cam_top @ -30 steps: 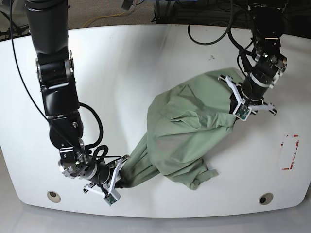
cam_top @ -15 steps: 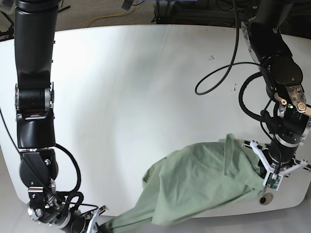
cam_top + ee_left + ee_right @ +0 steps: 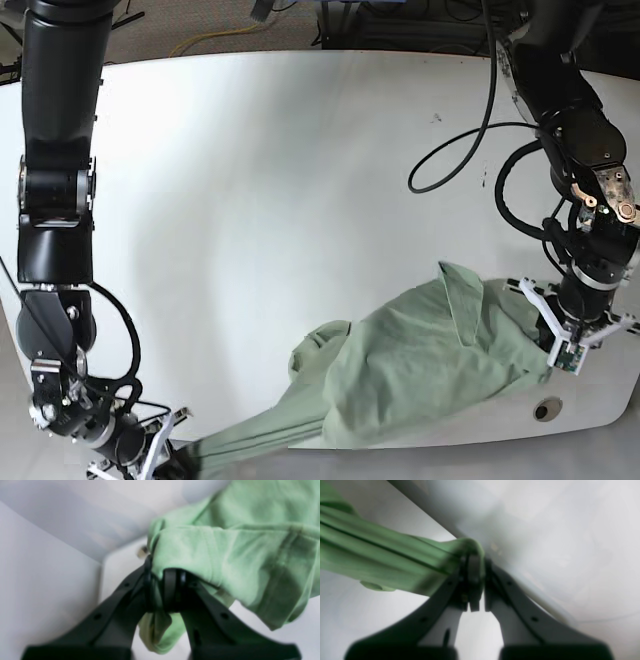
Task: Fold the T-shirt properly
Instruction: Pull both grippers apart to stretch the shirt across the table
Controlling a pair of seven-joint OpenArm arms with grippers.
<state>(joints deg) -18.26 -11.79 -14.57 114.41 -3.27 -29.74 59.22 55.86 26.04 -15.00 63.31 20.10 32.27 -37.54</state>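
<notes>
The pale green T-shirt [image 3: 420, 370] is held bunched in the air between my grippers and is pulled into a long strand toward the lower left. My left gripper [image 3: 550, 348], on the right of the base view, is shut on the T-shirt's right end. In the left wrist view, the left gripper [image 3: 160, 580] pinches a fold of the T-shirt [image 3: 225, 555]. My right gripper [image 3: 168, 455], at the bottom left past the table edge, is shut on the strand's end. The right wrist view shows the right gripper [image 3: 476, 567] clamped on the stretched T-shirt [image 3: 382, 555].
The white table [image 3: 250, 200] fills the base view. A round hole [image 3: 547, 409] sits in it near the front right corner, just under the left gripper. Black cables [image 3: 460, 160] loop over the table's far right. Part of the shirt hangs over the front edge.
Both arms have lifted the shirt higher off the table, carried it toward the front edge and stretched it out. In the last half second the shirt shifted only slightly.
</notes>
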